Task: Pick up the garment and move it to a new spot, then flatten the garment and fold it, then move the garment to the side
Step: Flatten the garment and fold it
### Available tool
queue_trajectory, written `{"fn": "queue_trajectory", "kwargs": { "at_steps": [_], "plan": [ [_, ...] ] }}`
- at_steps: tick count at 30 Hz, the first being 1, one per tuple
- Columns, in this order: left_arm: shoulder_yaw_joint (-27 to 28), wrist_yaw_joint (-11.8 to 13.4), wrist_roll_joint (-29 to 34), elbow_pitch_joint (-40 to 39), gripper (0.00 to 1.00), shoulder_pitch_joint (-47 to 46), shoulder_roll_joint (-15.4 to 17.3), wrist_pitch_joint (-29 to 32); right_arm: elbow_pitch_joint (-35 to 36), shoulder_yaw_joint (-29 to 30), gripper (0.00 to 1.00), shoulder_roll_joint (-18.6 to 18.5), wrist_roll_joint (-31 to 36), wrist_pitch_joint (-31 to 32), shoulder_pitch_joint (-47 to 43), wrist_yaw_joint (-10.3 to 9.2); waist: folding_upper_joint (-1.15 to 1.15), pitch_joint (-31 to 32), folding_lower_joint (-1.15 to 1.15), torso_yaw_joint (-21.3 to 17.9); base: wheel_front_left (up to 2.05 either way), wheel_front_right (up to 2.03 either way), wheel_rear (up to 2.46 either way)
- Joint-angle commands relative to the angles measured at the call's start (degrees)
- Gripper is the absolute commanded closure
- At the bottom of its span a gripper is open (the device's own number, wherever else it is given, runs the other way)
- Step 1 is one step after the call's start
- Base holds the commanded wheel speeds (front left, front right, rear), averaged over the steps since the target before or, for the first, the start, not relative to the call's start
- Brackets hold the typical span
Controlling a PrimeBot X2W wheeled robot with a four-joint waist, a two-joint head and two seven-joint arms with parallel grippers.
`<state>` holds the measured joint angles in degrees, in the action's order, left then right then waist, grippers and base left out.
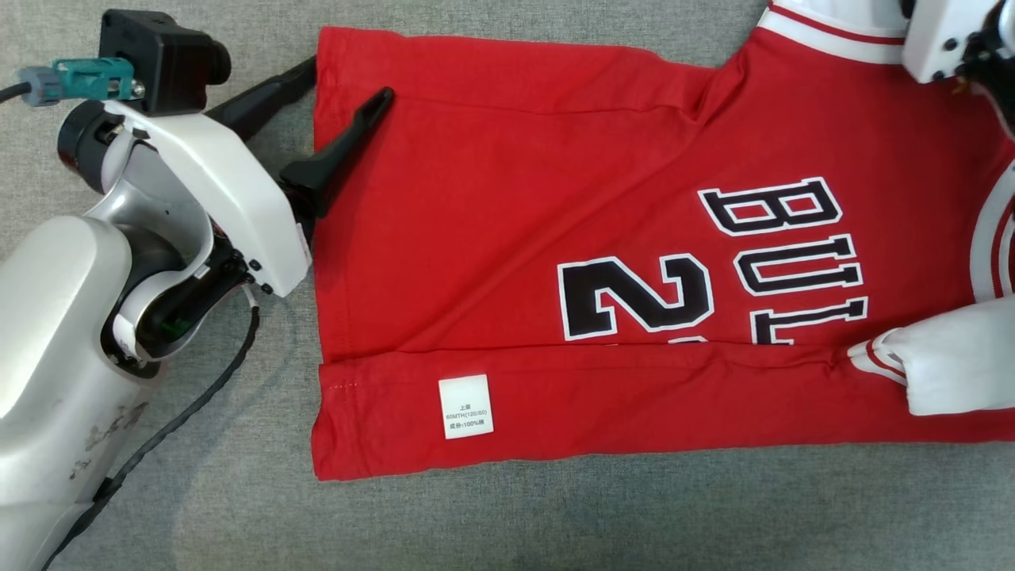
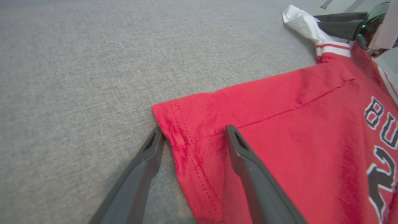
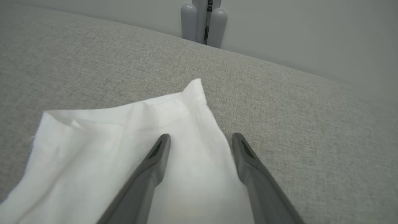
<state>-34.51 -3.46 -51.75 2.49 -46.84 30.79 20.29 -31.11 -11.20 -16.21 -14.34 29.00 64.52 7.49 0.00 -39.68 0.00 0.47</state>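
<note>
The garment (image 1: 515,238) is a red jersey with black-and-white lettering and white sleeves, lying flat on the grey cloth surface with its near long edge folded over, a white label showing. My left gripper (image 1: 349,79) is open at the garment's far hem corner (image 2: 174,124), one finger off the cloth and one over it. In the right wrist view my right gripper (image 3: 201,138) is open above the white sleeve (image 3: 124,149), one finger over the cloth and the other at its edge. The right arm's pale housing (image 1: 944,36) shows at the head view's top right.
The grey fabric surface (image 1: 555,523) spreads all around the garment. My left arm and its black cable (image 1: 158,436) lie at the left. A pale wall and two grey posts (image 3: 203,23) stand beyond the surface's far edge.
</note>
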Motion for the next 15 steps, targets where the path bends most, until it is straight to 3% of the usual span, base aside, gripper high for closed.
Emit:
{"fn": "queue_trajectory", "kwargs": {
  "at_steps": [1, 2, 3, 4, 5, 15],
  "plan": [
    [-0.9, -0.4, -0.4, 0.6, 0.04, -0.3, -0.3, 0.8, -0.8, -1.0, 0.0, 0.2, -0.6, -0.9, 0.8, 0.01, 0.0, 0.0, 0.0, -0.1, 0.0, 0.0, 0.0],
    [-1.1, -0.6, -0.6, 0.8, 0.65, -0.2, -0.4, 1.3, -1.4, -1.4, 0.0, 0.1, -0.9, -1.5, 1.0, 0.01, 0.0, 0.0, 0.0, -0.2, 0.0, 0.0, 0.0],
    [-1.4, -0.6, -0.7, 0.8, 1.0, -0.1, -0.4, 1.6, -2.1, -2.0, 0.0, 0.3, -1.3, -2.1, 1.1, 0.01, 0.0, 0.0, 0.0, -0.2, 0.0, 0.0, 0.0],
    [-1.7, -0.6, -0.9, 0.8, 1.0, 0.0, -0.2, 2.1, -2.6, -2.6, 0.56, 0.4, -1.6, -2.9, 1.2, 0.01, 0.0, 0.0, 0.0, -0.3, 0.0, 0.0, 0.0],
    [-2.0, -0.8, -1.1, 0.7, 1.0, 0.2, -0.1, 2.5, -2.7, -3.3, 1.0, 0.3, -2.0, -3.9, 1.6, 0.01, 0.0, 0.0, 0.0, -0.3, 0.0, 0.0, 0.0],
    [3.9, 2.2, 0.1, 0.7, 1.0, -1.9, 3.7, -1.7, -7.4, 0.9, 1.0, -1.0, -2.3, -16.0, 4.6, 0.0, 0.0, 2.3, 0.0, -1.2, 0.0, 0.0, 0.0]
  ]
}}
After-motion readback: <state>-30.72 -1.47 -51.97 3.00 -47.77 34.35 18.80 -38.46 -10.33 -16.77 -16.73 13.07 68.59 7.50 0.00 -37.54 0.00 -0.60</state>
